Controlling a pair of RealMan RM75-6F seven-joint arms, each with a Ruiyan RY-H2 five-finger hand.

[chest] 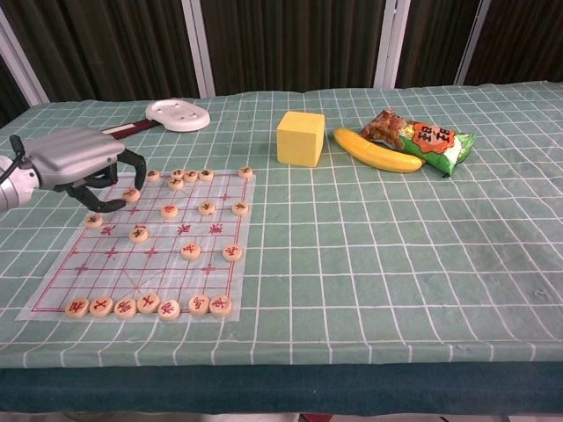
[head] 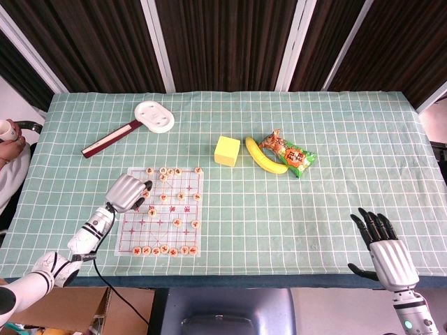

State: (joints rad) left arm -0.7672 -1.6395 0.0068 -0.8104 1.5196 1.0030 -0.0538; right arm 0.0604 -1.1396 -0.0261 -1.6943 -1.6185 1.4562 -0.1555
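A pale board [chest: 132,264] ruled in red lines is seen beneath the silver-backed, black-fingered left hand [chest: 84,163], with tan round pieces [chest: 145,304] marked in red just beside and below it. Well to its right, a yellow cube [chest: 300,138], a yellow banana [chest: 376,150] and a green-and-orange snack bag [chest: 431,139] are set on the green cloth [chest: 396,255] gridded in white.

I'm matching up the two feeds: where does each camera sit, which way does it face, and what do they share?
Head view: high above the near table edge, looking steeply down; left hand over the chess board, right hand near the edge.
Chest view: low at the near edge, looking across; only the left hand.
Shared: board, yellow cube, banana.
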